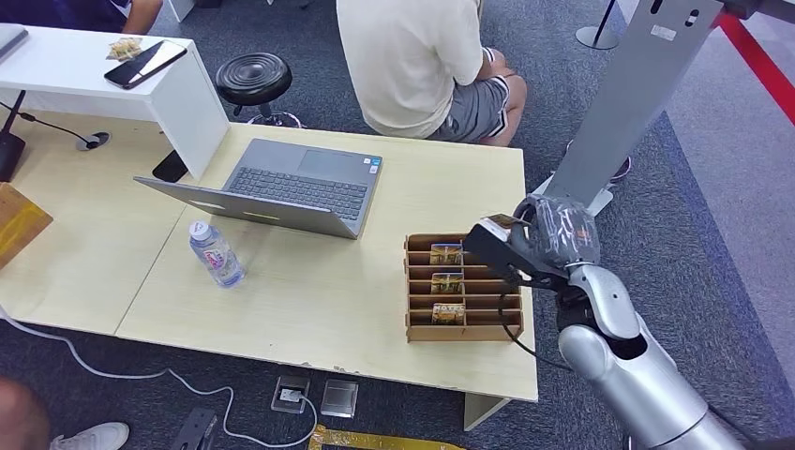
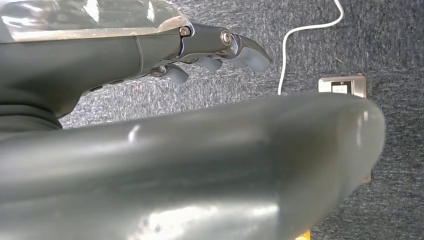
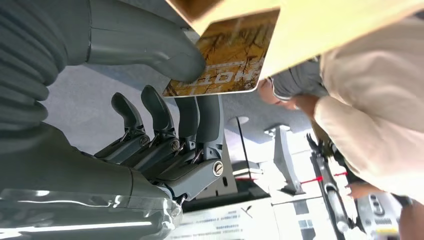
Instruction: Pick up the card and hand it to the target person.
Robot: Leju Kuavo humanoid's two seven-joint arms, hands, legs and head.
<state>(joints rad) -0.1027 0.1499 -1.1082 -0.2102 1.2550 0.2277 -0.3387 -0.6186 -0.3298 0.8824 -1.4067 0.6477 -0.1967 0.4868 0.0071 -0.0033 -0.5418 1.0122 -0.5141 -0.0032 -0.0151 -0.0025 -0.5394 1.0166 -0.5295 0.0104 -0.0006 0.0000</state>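
Worktop [image 1: 309, 300] right edge: right hand [image 1: 530, 244] pinches brown-gold card [image 3: 225, 55] above rack [image 1: 464, 323]; left hand [image 2: 215, 50] empty, loosely curled.

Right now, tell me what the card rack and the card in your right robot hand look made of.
Card rack: looks like thin plywood, matte, with pale brown slotted dividers. Card: probably glossy plastic; stiff, flat, printed, with rounded corners and a sheen, pinched by the right robot hand.

Even, bright indoor light; sharp overview, soft close-ups.
Soft shadows fall beneath the laptop [image 1: 281, 187] and bottle [image 1: 217, 253] on the table [image 1: 309, 300]; glare streaks the left hand [image 2: 220, 50], its thumb blurred, and daylight washes out the right wrist view's background.
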